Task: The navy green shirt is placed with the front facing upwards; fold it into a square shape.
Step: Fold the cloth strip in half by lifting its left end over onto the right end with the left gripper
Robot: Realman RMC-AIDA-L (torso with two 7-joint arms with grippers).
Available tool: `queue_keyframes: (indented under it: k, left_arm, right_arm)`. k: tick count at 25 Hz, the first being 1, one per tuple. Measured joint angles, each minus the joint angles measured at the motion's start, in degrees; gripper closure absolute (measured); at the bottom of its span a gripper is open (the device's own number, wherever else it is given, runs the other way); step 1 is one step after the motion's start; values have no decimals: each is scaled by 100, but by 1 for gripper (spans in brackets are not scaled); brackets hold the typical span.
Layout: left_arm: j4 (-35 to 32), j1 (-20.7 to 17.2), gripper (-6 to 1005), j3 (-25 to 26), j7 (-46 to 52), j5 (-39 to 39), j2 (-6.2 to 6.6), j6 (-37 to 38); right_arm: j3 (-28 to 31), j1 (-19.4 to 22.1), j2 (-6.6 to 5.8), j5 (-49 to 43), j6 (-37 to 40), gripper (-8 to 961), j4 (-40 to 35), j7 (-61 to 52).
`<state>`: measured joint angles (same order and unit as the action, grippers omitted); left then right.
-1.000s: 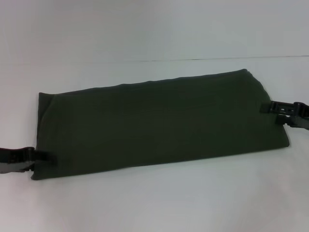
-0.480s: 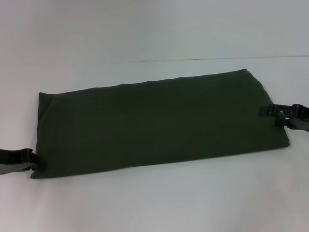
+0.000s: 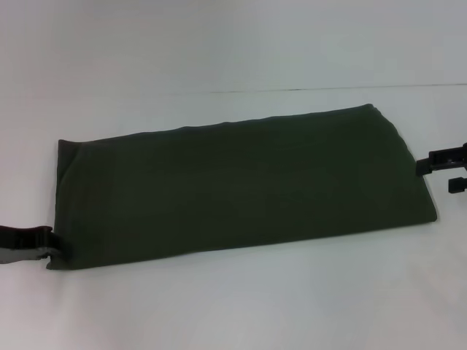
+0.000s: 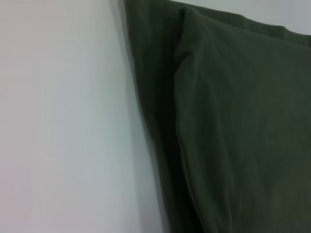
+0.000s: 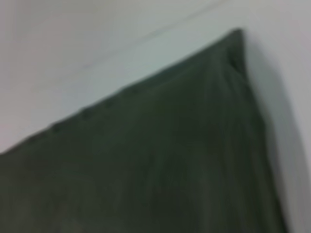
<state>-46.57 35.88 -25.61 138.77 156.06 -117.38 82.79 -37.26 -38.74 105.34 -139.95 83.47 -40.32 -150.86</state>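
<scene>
While both claws flank it, shirt point(image 3: 241, 186) lies folded.

Dark olive navy green shirt point(image 3: 241, 186), folded into one long, plain band. Lies flat across the white worktop point(image 3: 233, 306). Layered edges visible at its left end.

The navy green shirt point(image 3: 241, 186) is a plain dark olive green with no print or pattern showing on the folded side that faces up, and in the left wrist view point(image 4: 238, 126) the same solid green runs across its layered edges, darkening almost to black in the crease between them. The surface point(image 3: 233, 306) under it is plain white with a faint grey tint, crossed far back by one thin dark line. The left gripper point(image 3: 44, 243) and the right gripper point(image 3: 446, 170) are both black.
</scene>
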Motion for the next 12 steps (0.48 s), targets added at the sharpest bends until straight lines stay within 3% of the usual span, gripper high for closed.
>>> queue_keyframes:
  k: [3,6,12]
  left_arm:
    - [1,2,907,-3,-4,0,-8,-2]
    - [1,-10,907,-6,-6,-11,-17,2]
    - [1,-43,907,-6,-8,-16,-28,26]
  right_arm:
    - [-57,-217,31,-425,53,29,0,-197]
    - [-165,-338,137,-770,-68,29,108,-229]
    - [-203,-356,294,-1176,-428,30,169,-234]
